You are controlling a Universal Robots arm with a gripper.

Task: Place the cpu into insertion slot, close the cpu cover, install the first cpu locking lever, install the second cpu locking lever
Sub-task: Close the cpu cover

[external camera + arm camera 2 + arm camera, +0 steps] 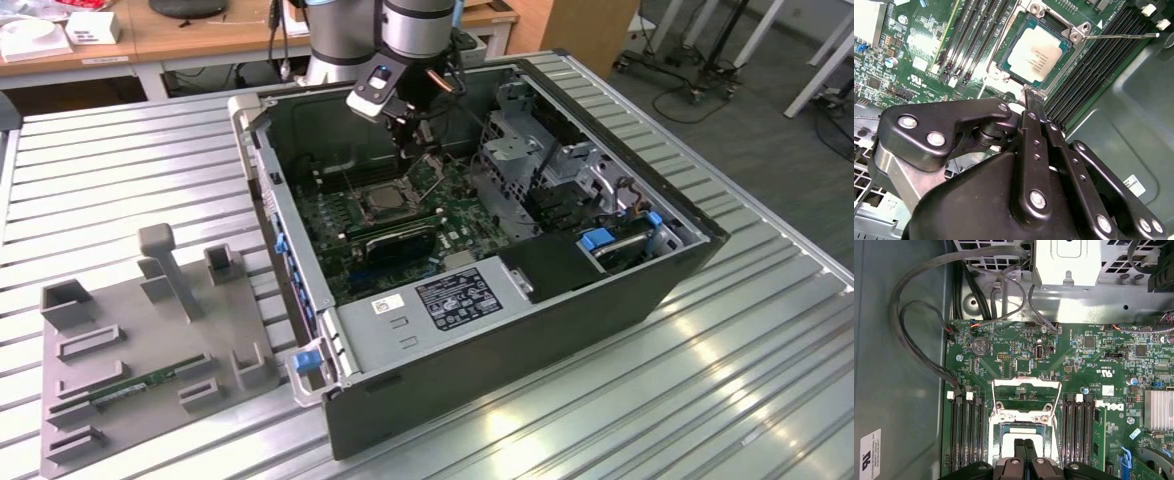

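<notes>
Cpu (pixel 1037 51), thin square w/ silvery-grey face, lies flat in the insertion slot (pixel 1074 34) on the green board, cpu cover (pixel 1026 383) hinged up & open, board visible thru its square window, gripper (pixel 1030 92) just beside the slot, its 2 fingers pressed together w/ nothing btwn them.

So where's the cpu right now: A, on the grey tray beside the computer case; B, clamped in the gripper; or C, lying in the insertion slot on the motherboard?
C: in the second wrist view the cpu lies silvery face up in the insertion slot, with the gripper close by its edge.
</notes>
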